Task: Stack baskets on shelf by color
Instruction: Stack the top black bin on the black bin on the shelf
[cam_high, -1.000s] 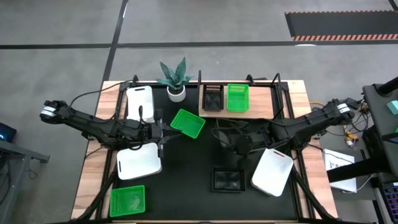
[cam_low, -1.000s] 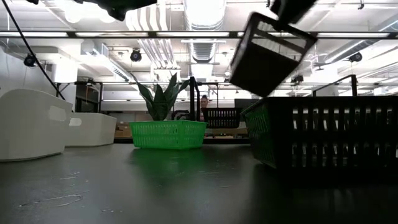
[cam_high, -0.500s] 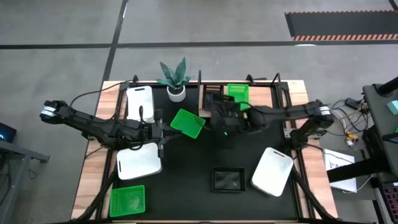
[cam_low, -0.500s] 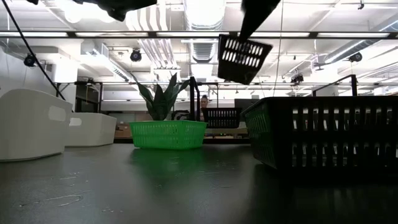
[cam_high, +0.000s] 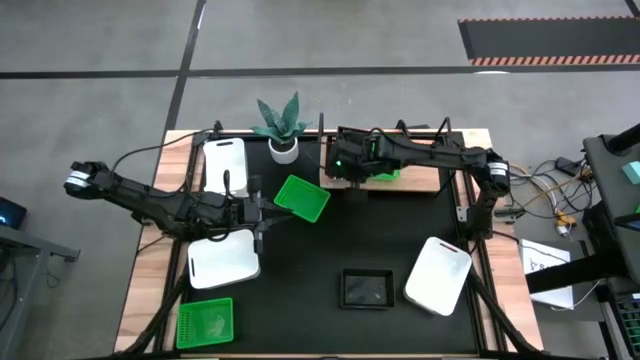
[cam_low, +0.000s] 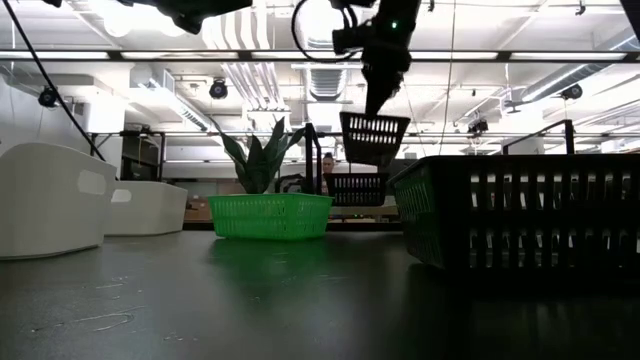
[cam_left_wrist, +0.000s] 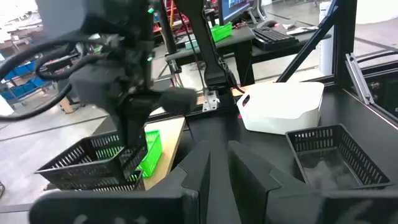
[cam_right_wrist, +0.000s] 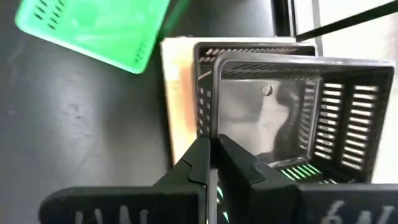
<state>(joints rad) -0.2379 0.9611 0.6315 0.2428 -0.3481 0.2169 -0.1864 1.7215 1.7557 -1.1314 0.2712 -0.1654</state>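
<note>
My right gripper clenched on black basket rim, upper centre of low view; basket tilted, opening up, hanging over the black basket on the shelf; right arm stretched across; left gripper idle mid-left, jaws nearly closed, empty.

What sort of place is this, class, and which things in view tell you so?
Probably a robotics lab or workshop: bare ceiling ducts and strip lights overhead, a desk with a keyboard behind, and two robot arms at a black table sorting baskets.

Slatted black basket tilted in mid-air, just above another black basket on the wooden shelf.
</note>
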